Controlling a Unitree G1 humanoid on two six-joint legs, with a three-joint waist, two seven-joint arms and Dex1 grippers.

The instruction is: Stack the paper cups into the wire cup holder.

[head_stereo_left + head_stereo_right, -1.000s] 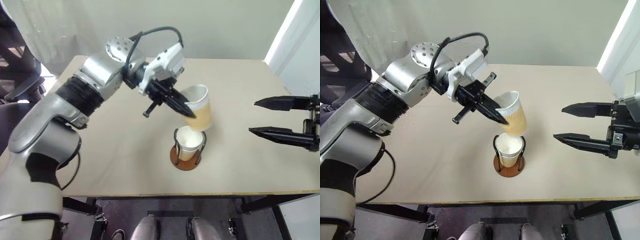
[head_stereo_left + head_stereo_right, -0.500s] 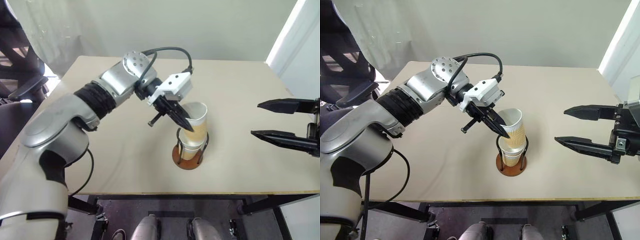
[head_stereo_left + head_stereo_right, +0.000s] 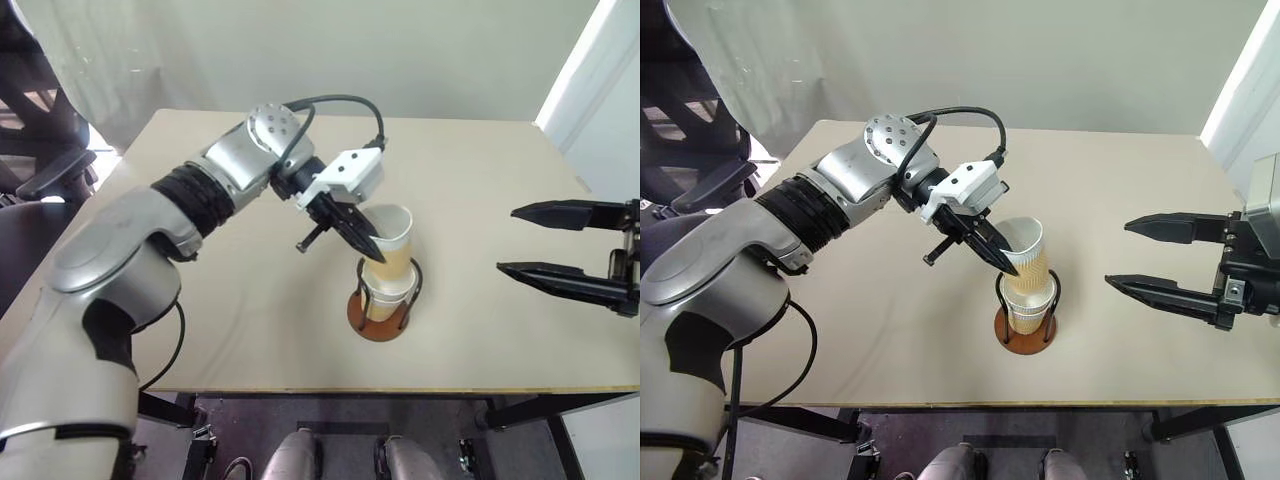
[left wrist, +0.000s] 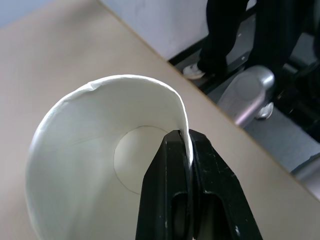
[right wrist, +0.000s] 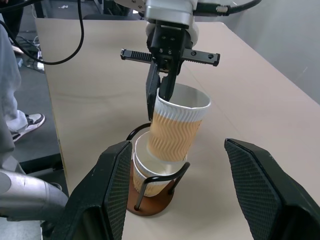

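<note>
A tan-yellow ribbed paper cup (image 5: pixel 175 131) with a white rim and white inside is sitting partway down in another matching cup (image 5: pixel 150 172), tilting slightly. That lower cup is standing in the wire cup holder (image 3: pixel 381 315), a round rust-brown disc with thin dark wire loops rising around the cups. The holder is resting on the beige desk (image 3: pixel 210 290), near its front edge.

The left gripper (image 3: pixel 1008 268) is reaching down from behind the cups, its two black fingers (image 4: pixel 200 185) closing tightly on the upper cup's rim: one finger is lying inside the white wall and the other outside, with the paper pinched between them. The cup's round white floor is showing just past the fingertips in the left wrist view.

The right gripper (image 3: pixel 505 238) is hovering well apart from the cups, off to the side, its fingers (image 5: pixel 262 187) standing wide open and gripping nothing. The stacked cups and the holder are appearing between and beyond those fingers in the right wrist view.
</note>
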